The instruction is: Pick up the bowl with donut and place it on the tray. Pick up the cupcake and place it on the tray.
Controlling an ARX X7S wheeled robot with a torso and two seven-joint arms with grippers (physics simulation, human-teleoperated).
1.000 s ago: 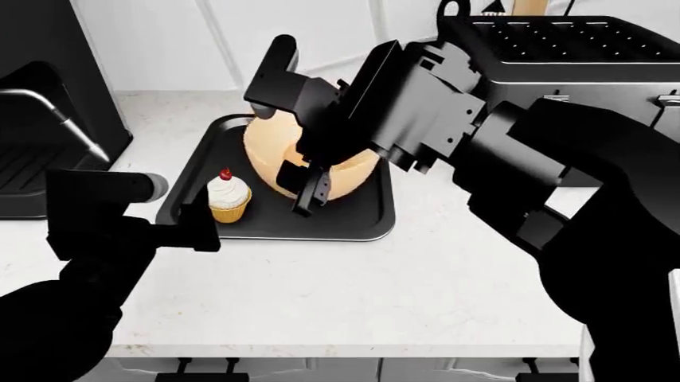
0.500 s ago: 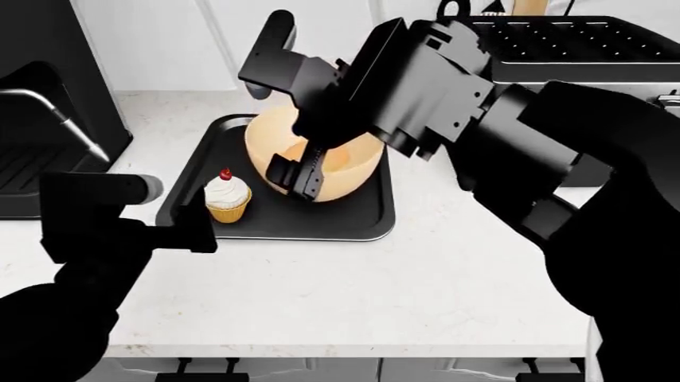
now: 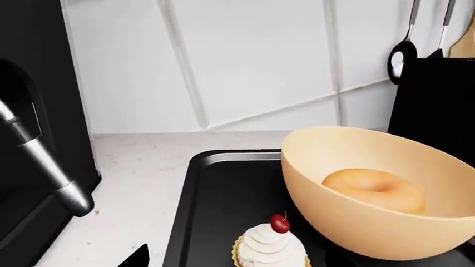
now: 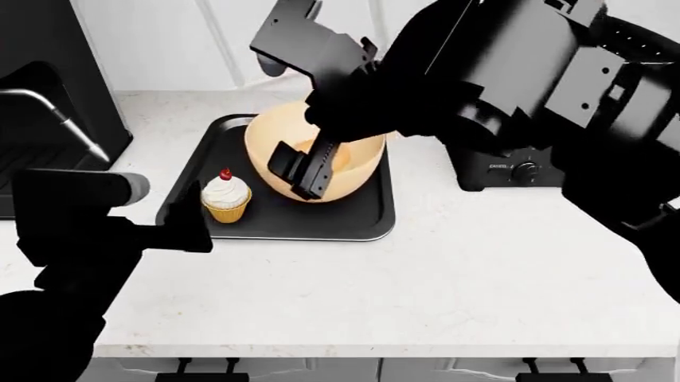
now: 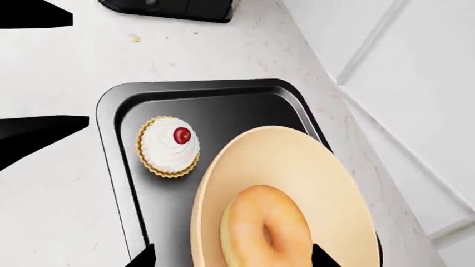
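The tray (image 4: 361,224) is a flat black metal rectangle with rounded corners and a glossy raised rim; its long axis runs from left to right along the table's (image 4: 425,294) front edge. It lies flat on the speckled white stone table.

Inside the tray, at its right end, sits the bowl (image 4: 356,171), deep, round and smooth in pale orange-tan, mouth tipped slightly off level. The donut (image 3: 373,189), a peach-glazed ring, lies in the bowl's hollow with its hole facing up.

The cupcake (image 4: 228,197) stands upright in the tray's front corner, just beside the bowl: fluted yellow-orange wrapper, swirled white frosting, red cherry on top.

The right tool (image 4: 308,171) hangs over the bowl with its fingers spread apart, grasping nothing. The left tool (image 4: 189,223) sits just outside the tray's front corner near the cupcake; I cannot tell whether it is parted or closed.
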